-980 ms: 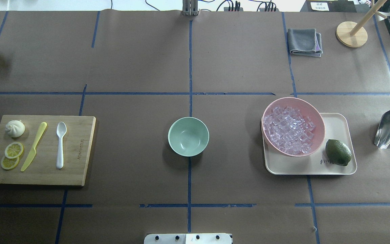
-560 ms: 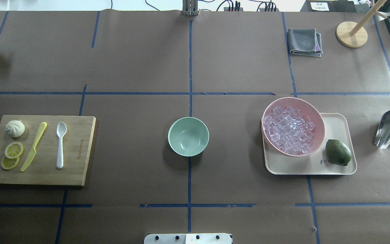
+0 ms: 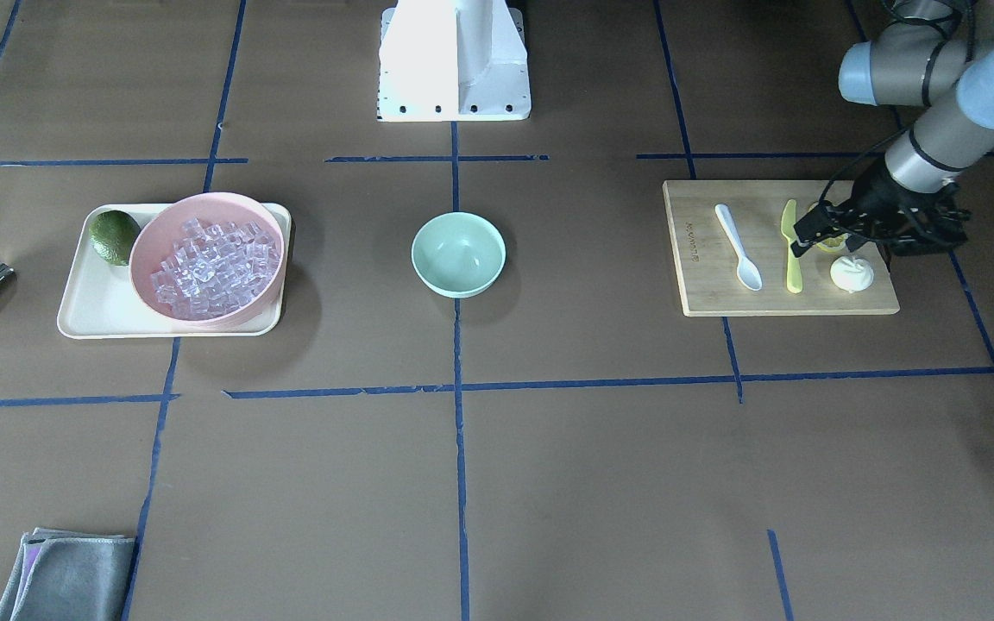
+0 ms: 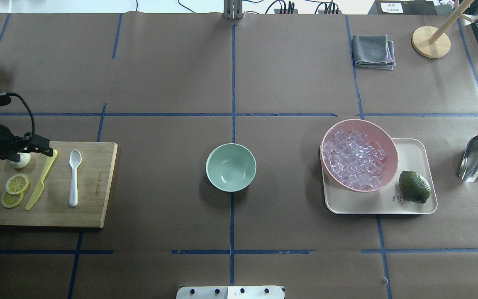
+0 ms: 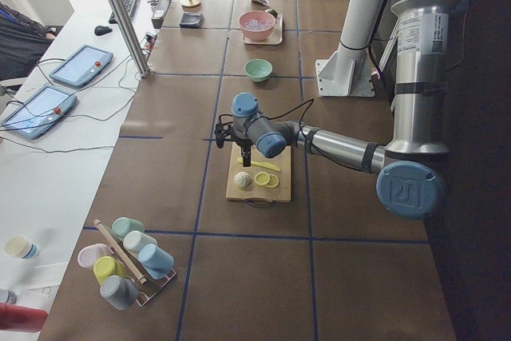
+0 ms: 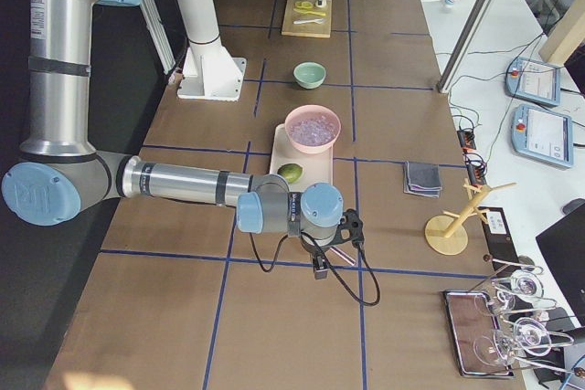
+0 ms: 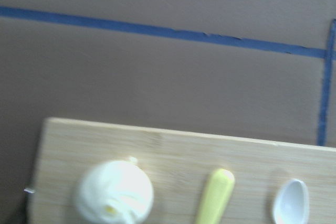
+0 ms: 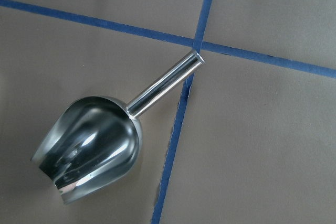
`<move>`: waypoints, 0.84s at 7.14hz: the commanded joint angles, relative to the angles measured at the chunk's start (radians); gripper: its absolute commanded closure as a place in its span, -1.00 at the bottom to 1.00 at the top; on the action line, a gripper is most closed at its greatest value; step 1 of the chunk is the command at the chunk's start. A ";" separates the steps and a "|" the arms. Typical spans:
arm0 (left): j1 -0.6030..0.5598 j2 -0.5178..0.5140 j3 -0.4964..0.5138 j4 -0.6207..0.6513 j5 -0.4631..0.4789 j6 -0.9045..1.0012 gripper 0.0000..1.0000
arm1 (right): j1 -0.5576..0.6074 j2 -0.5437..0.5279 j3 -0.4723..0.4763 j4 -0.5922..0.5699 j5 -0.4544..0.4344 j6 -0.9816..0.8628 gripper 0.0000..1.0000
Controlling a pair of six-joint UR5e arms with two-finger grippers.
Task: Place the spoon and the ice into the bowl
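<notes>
Overhead exterior: spoon flat on cutting board; left gripper poised near it, likely for pickup, jaw spacing not discernible; ice heaped in pink bowl; mint bowl empty, central, presumably reachable by both arms.

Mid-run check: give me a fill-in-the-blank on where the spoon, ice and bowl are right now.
The spoon lies on the cutting board, right beside the yellow-green ____. The ice sits in the wide bowl on the tray, a bowl coloured ____. The mint-green bowl holds ____.
Missing words: knife; pink; nothing.
</notes>
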 commanded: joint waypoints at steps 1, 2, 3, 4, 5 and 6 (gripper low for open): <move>0.100 -0.018 -0.018 -0.002 0.073 -0.077 -1.00 | 0.000 0.000 0.000 0.000 0.001 0.000 -0.99; 0.139 -0.021 -0.018 -0.002 0.088 -0.076 -1.00 | 0.000 0.000 0.001 0.000 0.001 0.000 -0.99; 0.167 -0.021 -0.018 -0.002 0.114 -0.076 -1.00 | 0.000 -0.001 0.000 0.000 0.001 0.000 -0.99; 0.169 -0.022 -0.018 0.000 0.115 -0.076 -1.00 | 0.001 -0.001 0.000 0.000 0.001 0.000 -0.99; 0.172 -0.027 -0.021 0.026 0.116 -0.073 -0.99 | 0.000 -0.003 0.000 0.000 0.001 0.000 -0.99; 0.173 -0.039 -0.026 0.067 0.116 -0.065 -0.99 | 0.000 -0.003 0.001 0.000 0.001 0.000 -0.99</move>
